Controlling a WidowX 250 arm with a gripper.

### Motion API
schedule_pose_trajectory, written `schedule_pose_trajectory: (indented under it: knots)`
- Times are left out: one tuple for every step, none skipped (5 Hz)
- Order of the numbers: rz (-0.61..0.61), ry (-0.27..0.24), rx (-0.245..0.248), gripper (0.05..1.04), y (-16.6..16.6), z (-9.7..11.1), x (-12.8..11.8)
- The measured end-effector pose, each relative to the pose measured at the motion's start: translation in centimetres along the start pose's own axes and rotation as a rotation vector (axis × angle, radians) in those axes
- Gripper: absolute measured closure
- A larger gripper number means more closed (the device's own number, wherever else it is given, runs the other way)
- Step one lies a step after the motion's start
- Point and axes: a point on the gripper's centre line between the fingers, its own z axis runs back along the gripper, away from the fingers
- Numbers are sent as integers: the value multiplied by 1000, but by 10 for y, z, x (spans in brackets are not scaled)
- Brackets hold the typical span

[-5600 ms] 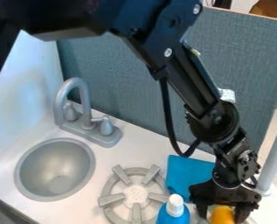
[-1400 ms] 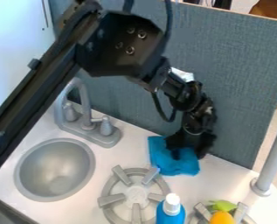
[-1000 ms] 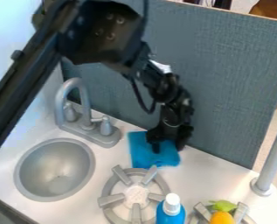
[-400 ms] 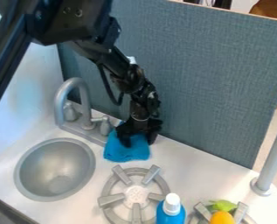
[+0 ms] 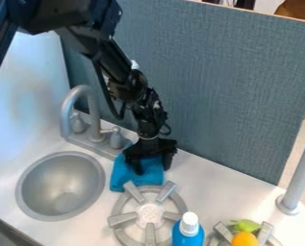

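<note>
Gripper at the blue cloth, between tap and burner

In the camera view, the black gripper [image 5: 153, 167] hangs down over the blue cloth [image 5: 145, 178], which lies on the white worktop [image 5: 212, 192] at the foot of the grey-blue panel [image 5: 245, 96]. The fingers [image 5: 138, 166] are spread fairly wide, one towards each side of the cloth, with blue fabric showing between them; they look to be against it rather than pinching it. The cloth lies beside the tap [image 5: 69, 108], and its near edge reaches the arms of the burner [image 5: 121, 219]. As far as the work in hand can be judged, the cloth is laid out low on the worktop, mostly flat, and what is left is for the gripper to come away from it. Whether this is the cloth's last place cannot be told

Of the containers, the round sink [image 5: 58, 185] is a shallow grey bowl with its drain at the bottom, and the cloth lies outside its rim. The blue bottle [image 5: 188, 236] stands just beside the burner with its white cap [image 5: 190, 222] on; its contents cannot be told. Near the lower right corner, an orange item [image 5: 245, 239] and a green one [image 5: 246, 226] sit at the second burner [image 5: 266, 233], well apart from the cloth
</note>
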Motion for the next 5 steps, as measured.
schedule_pose_trajectory:
  knots:
    - [-9, 8, -65, 84, -9, 16, -6]
    - [-11, -51, -143, 84, -43, 17, -19]
    - [-18, -58, -160, 84, -50, 34, -34]
    - [-89, -51, -170, 84, -30, 97, -28]
    - [-127, -24, -101, 84, -7, 142, -40]
